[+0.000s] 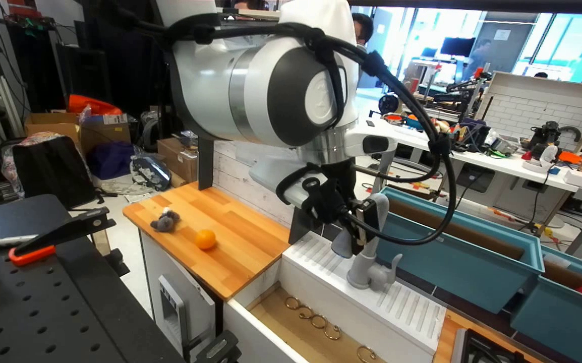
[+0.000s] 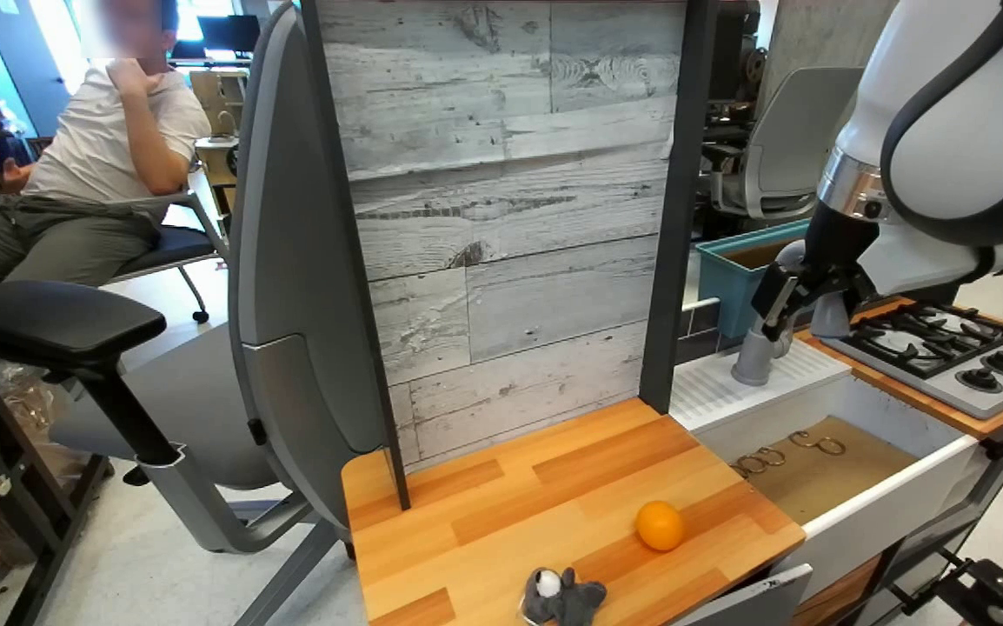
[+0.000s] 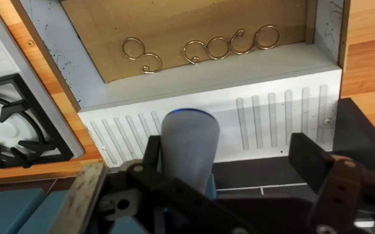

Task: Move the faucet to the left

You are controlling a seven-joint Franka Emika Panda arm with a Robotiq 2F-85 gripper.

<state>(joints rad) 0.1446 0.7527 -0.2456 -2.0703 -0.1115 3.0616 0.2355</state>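
Since the hand (image 3: pixel 226 141), spread wide, straddles the faucet (image 3: pixel 189 143), which points toward twelve o'clock in the wrist view, reaching looks done, the leftward swing outstanding.

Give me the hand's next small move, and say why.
I'd ease the hand sideways, away from the stove, probably the task's left. In the wrist view, the faucet shows between the open fingers, close to the stove-side one, which could nudge it over; whether they touch is unclear.
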